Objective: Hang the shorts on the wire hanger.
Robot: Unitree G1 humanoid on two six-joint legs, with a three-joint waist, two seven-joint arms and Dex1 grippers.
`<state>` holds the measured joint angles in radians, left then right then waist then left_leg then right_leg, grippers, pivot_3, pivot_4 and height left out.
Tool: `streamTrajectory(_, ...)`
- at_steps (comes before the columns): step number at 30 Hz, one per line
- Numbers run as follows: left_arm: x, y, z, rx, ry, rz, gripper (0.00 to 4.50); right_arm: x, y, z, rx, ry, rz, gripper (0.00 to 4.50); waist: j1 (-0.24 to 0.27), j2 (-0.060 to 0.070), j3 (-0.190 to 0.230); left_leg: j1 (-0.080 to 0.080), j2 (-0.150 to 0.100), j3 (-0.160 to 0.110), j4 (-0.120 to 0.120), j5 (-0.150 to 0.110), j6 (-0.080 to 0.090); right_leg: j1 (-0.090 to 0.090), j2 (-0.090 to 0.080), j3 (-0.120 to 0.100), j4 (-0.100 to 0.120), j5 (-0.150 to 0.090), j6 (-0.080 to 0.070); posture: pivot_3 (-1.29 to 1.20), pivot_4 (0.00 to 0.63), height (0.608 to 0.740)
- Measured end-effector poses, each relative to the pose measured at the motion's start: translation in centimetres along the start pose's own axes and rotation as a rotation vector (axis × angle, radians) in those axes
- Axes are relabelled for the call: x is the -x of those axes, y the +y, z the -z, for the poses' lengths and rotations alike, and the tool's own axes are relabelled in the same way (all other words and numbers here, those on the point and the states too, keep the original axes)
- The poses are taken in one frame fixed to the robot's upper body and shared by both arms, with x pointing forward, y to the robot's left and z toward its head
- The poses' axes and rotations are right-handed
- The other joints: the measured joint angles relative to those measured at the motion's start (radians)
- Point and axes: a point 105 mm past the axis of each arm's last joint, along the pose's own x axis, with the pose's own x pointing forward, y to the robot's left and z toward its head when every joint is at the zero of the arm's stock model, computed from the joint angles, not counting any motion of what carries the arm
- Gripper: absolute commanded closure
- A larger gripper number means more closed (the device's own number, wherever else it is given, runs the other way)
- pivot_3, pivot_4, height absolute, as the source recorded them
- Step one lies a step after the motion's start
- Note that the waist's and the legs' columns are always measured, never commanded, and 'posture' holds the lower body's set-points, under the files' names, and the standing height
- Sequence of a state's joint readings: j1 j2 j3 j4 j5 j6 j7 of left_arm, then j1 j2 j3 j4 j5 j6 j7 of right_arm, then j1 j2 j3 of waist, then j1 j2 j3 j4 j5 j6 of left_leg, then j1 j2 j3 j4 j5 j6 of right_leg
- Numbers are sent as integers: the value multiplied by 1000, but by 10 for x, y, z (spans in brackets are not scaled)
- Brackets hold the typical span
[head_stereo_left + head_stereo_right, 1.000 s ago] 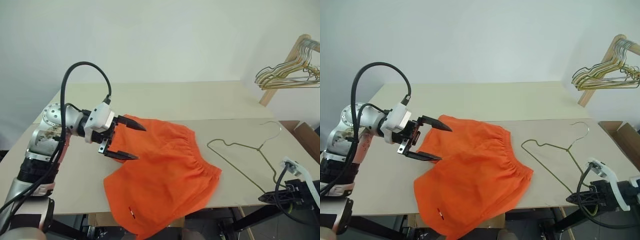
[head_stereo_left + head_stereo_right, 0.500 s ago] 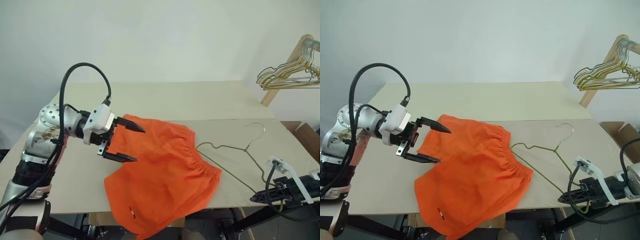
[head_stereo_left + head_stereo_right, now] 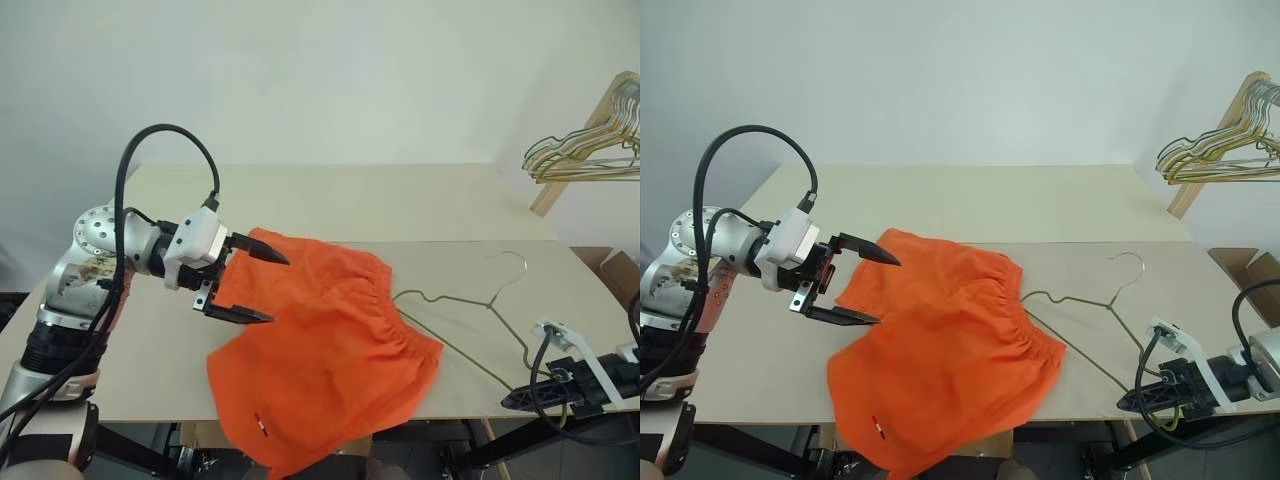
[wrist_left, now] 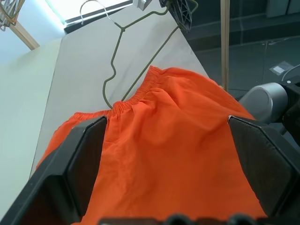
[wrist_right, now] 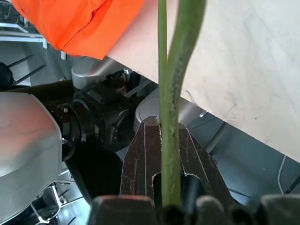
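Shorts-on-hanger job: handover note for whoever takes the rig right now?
Left hand: open, hovering over the shorts' left part, gripping nothing.
Right hand: shut on the wire hanger, at its corner by the table's near edge.
Shorts lie flat, one leg over the front edge; hanger's tip meets the waistband.
Done: hanger gripped. Left: grip the shorts, thread them onto the hanger.

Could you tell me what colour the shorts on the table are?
The shorts are bright orange, clearest in the left eye view.

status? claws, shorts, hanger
Left claw open over shorts. Right claw shut on hanger at table edge. Shorts flat, unhung. Nothing in the way.
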<state>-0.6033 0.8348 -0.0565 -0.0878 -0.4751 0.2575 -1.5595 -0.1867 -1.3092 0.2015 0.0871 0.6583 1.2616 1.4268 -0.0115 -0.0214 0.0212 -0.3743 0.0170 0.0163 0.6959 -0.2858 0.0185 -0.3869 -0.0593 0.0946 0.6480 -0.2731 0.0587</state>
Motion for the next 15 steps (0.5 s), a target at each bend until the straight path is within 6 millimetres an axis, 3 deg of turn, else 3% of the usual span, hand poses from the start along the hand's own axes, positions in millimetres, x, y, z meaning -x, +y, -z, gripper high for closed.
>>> streamTrajectory(8, 4, -3, 2, 6, 10, -24, 16, 8, -7, 6, -21, 3, 19, 4500, 5, 0, 0, 0, 0, 0, 0, 0, 0, 0, 0, 0, 0, 0, 0, 59, 0, 740)
streamTrajectory(15, 5, -2, 2, -2, 11, -33, 16, 10, 1, 8, -1, 30, -13, 4500, 11, 0, 0, 0, 0, 0, 0, 0, 0, 0, 0, 0, 0, 0, 0, 64, 0, 740)
